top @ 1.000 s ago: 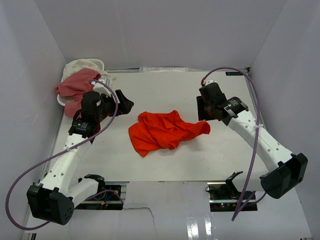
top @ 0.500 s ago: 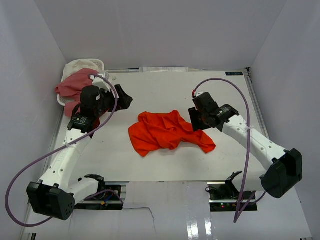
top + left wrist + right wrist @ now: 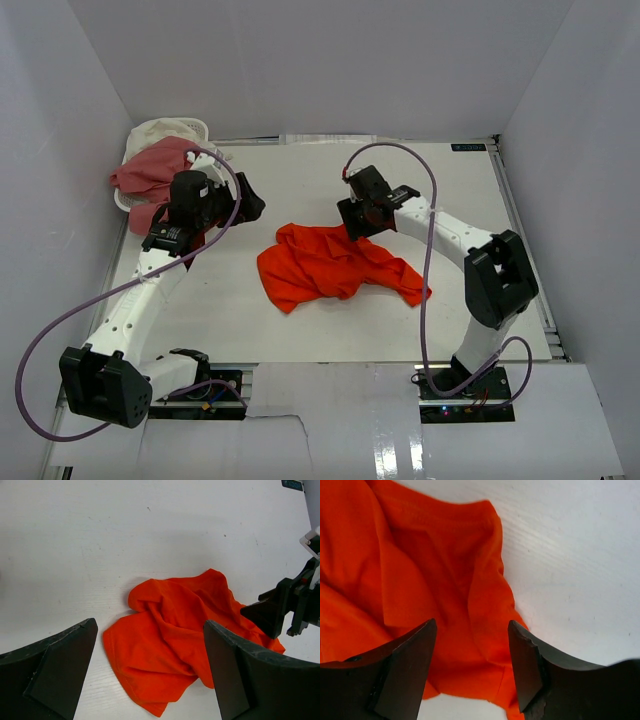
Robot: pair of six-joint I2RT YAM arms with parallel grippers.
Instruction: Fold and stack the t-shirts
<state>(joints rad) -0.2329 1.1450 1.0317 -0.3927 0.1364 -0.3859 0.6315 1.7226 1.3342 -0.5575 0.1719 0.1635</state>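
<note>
The orange-red t-shirt (image 3: 330, 262) is sitting in a crumpled heap around the middle of the table (image 3: 300, 180), and it's going to handle like any thin jersey: light, floppy, zero stiffness, so whatever I lift just drapes and drags the rest behind it. My right claw (image 3: 470, 627) hangs right over the shirt's far right edge, jaws partly spread with nothing pinched between them. My left claw (image 3: 150, 625) is as wide open as it goes, also empty, parked well off to the left and aimed at the shirt. The heap's long axis runs roughly left to right across the table, with a skinny flap trailing toward the near right. I honestly can't tell which end is the collar, since it's all bunched up. From my right wrist view there's a stitched edge running along the far side, hem or sleeve cuff, I can't say which. I reckon that's the place to grab, a seam at a corner rather than loose middle fabric, one claw per corner so it can be pulled flat. The dusty pink shirt (image 3: 150, 172) and the cream-white shirt (image 3: 160, 130) are piled at the basket (image 3: 203, 126) in the far left corner.
</note>
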